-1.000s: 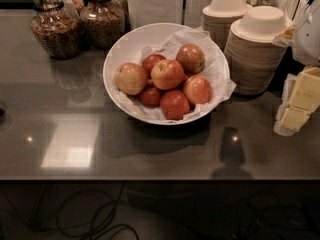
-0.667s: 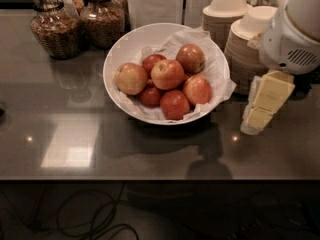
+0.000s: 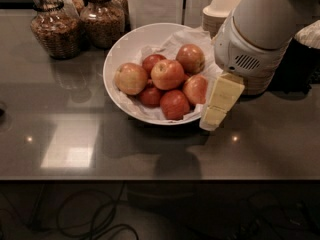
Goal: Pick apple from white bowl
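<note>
The white bowl [image 3: 113, 59], wide and lined with crumpled white paper, stands at the middle of the dark table. It holds several apples. The orange-red apple [image 3: 167, 74] with a yellowish blush lies on top in the middle. A paler yellow-pink apple [image 3: 131, 78] is at its left, and smaller dark red apples [image 3: 174, 104] lie around it. My gripper [image 3: 213, 118], cream-yellow under a big white wrist [image 3: 250, 44], hangs at the bowl's right rim, to the right of the apples and touching none of them.
Two glass jars [image 3: 56, 30] with brown contents stand at the back left. Stacked beige paper bowls [image 3: 223, 7] stand at the back right, partly behind my arm. The table's front edge [image 3: 150, 178] is near, with cables on the floor below.
My arm has swung in from the right edge towards the left. The gripper has gone from beside the paper bowls to the white bowl's right rim. The apples have not moved.
</note>
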Controlling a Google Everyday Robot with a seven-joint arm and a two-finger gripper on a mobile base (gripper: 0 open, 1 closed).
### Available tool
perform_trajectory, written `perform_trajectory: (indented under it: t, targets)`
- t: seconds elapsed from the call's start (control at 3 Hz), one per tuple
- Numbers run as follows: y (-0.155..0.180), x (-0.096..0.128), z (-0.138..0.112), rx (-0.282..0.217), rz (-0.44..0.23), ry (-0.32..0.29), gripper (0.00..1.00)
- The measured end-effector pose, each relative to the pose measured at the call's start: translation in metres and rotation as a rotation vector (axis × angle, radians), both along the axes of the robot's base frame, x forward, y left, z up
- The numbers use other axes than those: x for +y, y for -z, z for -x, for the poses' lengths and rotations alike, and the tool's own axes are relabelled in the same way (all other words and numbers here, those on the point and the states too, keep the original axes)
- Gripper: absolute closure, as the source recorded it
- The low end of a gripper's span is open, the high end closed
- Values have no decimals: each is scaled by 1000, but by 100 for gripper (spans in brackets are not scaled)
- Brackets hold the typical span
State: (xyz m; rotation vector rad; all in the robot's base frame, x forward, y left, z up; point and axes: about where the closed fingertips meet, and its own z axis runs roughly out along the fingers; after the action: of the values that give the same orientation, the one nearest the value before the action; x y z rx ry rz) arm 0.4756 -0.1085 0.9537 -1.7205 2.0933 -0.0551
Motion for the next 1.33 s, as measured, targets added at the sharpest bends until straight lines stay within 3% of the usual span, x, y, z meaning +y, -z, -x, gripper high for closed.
perform_trajectory:
  t: [0.33, 0.67, 1.33]
  targets:
    - [5, 0, -12, -15, -48, -20, 0]
    - [3, 14, -32, -43, -117, -92, 0]
    - [8, 28, -54, -70, -176, -180, 4]
